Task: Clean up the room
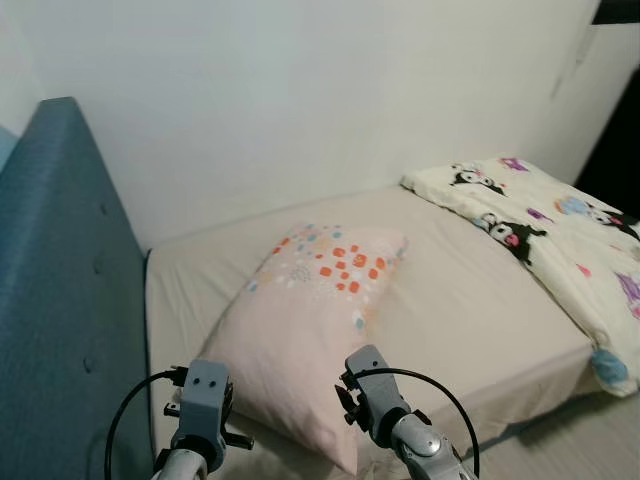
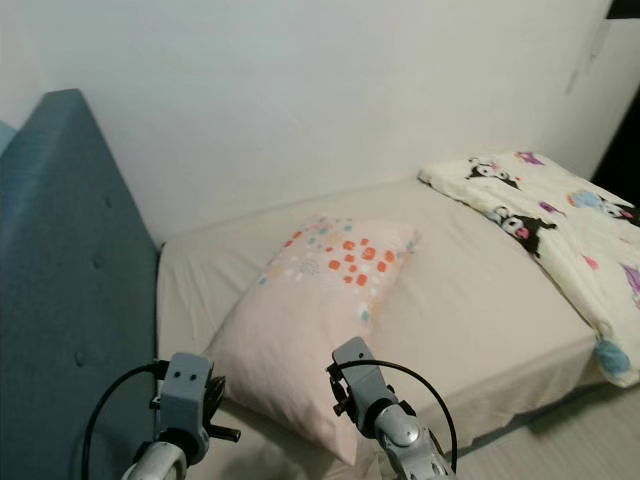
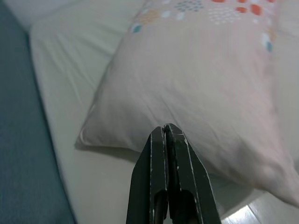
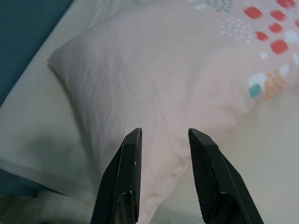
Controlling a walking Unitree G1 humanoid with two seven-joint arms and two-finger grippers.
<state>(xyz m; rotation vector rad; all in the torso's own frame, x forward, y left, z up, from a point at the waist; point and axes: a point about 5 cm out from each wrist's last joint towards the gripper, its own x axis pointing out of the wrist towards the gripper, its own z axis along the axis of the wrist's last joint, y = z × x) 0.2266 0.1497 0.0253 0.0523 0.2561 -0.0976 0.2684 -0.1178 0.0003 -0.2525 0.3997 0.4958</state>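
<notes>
You have barely begun: the pink pillow [image 1: 310,320] lies askew mid-mattress [image 1: 470,300], quilt [image 1: 560,240] bunched at the far end. Your right gripper [image 4: 163,140] hangs spread above its near edge, left gripper [image 3: 167,133] pressed together, seemingly touching nothing.

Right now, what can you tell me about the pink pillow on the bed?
The pillow is pale pink soft fabric with orange, teal and white squares and dots at its far end. It lies flat and askew on the beige sheet, near the teal headboard, one corner overhanging the bed's near edge. Nothing grips it; the right claw hovers open above that end.
</notes>
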